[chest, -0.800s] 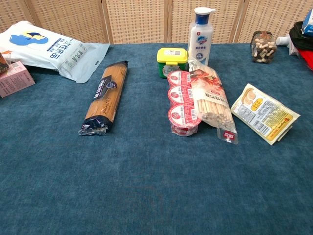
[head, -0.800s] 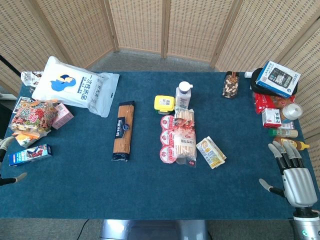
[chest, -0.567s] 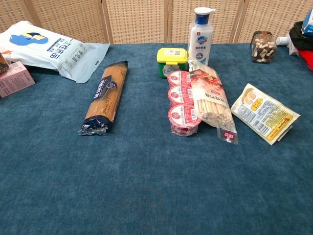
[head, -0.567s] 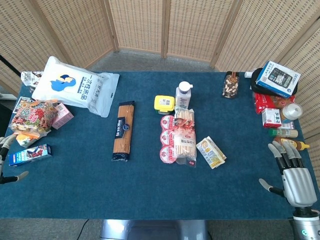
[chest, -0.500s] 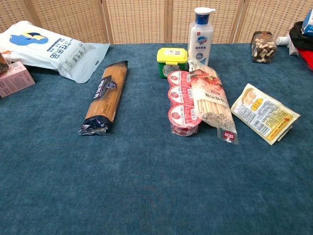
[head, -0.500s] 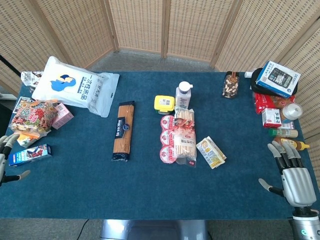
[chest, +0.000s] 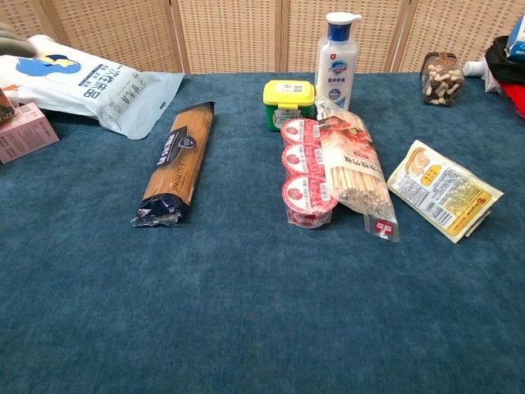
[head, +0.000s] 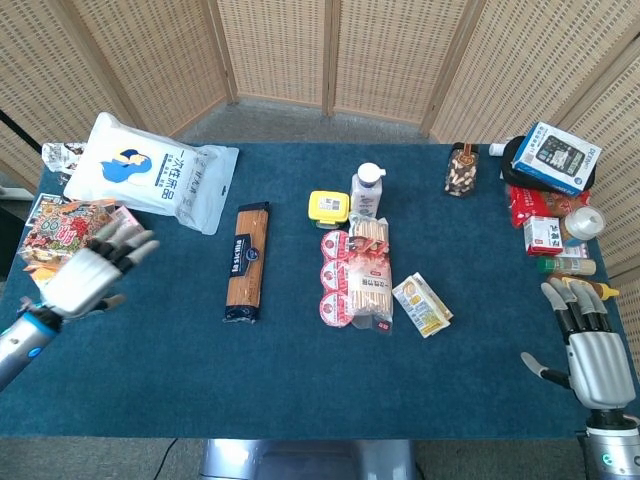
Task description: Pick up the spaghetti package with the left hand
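The spaghetti package (head: 245,261) (chest: 175,162) is a long clear pack of tan pasta with dark blue ends and label, lying lengthwise on the blue table, left of centre. My left hand (head: 90,272) hovers over the table's left side, well left of the package, empty with fingers spread. A fingertip of it shows at the chest view's top left corner (chest: 11,35). My right hand (head: 592,352) stays at the table's front right corner, fingers extended and apart, holding nothing.
A white bag (head: 152,171) lies at the back left with snack packs (head: 62,232) near it. In the centre are a yellow tub (head: 329,207), a bottle (head: 367,190), red cups (head: 336,277) and a chopstick pack (head: 372,270). Boxes and bottles (head: 555,200) crowd the right edge.
My left hand has moved right and inward from the table's left edge, toward the spaghetti package. The right hand has barely moved.
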Motion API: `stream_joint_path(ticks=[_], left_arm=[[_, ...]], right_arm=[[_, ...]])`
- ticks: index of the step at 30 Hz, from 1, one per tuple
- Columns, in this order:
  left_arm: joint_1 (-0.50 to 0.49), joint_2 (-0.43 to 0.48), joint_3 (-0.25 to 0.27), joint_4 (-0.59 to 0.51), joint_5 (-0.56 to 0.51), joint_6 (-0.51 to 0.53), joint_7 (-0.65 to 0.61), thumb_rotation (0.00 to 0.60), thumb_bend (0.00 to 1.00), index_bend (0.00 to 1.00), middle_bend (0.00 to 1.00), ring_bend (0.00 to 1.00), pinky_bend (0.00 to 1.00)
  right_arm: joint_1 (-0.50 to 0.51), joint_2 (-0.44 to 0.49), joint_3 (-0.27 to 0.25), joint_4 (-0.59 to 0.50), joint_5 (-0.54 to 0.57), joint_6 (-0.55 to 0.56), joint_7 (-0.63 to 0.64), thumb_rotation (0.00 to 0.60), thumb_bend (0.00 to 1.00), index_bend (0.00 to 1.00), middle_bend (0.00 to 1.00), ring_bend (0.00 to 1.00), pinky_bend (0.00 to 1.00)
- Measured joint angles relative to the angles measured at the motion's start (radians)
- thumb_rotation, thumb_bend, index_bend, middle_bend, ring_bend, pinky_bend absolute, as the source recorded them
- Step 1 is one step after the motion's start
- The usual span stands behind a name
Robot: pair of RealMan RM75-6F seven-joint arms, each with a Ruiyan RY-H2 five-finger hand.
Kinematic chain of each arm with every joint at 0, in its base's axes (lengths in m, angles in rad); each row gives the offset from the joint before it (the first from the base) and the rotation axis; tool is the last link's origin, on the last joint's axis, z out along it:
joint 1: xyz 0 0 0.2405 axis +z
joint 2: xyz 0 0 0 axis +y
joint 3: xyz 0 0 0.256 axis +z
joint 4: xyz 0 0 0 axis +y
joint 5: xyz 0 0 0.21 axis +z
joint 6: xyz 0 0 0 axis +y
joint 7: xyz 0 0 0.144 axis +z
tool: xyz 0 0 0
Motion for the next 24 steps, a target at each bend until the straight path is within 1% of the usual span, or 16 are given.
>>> stream_joint_path(ticks=[3,8,13,17,24], left_arm=[[-0.085,-0.046,0.013,0.055,0.058,-0.012,0.009,0.6,0.0,0.0,0.0,0.0,0.0],[-0.186,-0.112,0.033,0.137,0.09,-0.049,0.016,0.6,0.0,0.0,0.0,0.0,0.0],[-0.257,-0.17,0.063,0.211,0.111,-0.09,0.01,0.6,0.0,0.0,0.0,0.0,0.0],[-0.31,-0.228,0.097,0.269,0.128,-0.124,0.0,0.6,0.0,0.0,0.0,0.0,0.0],[-0.357,-0.322,0.144,0.358,0.135,-0.171,-0.015,0.6,0.0,0.0,0.0,0.0,0.0]], right_arm=[[0.002,-0.001,0.005,0.004,0.013,-0.007,0.006,0.6,0.0,0.0,0.0,0.0,0.0],[0.01,-0.003,0.015,0.018,0.039,-0.026,0.02,0.6,0.0,0.0,0.0,0.0,0.0],[0.019,-0.005,0.024,0.023,0.056,-0.043,0.031,0.6,0.0,0.0,0.0,0.0,0.0],[0.02,-0.004,0.024,0.02,0.056,-0.043,0.034,0.6,0.0,0.0,0.0,0.0,0.0],[0.018,-0.001,0.028,0.025,0.069,-0.043,0.044,0.6,0.0,0.0,0.0,0.0,0.0]])
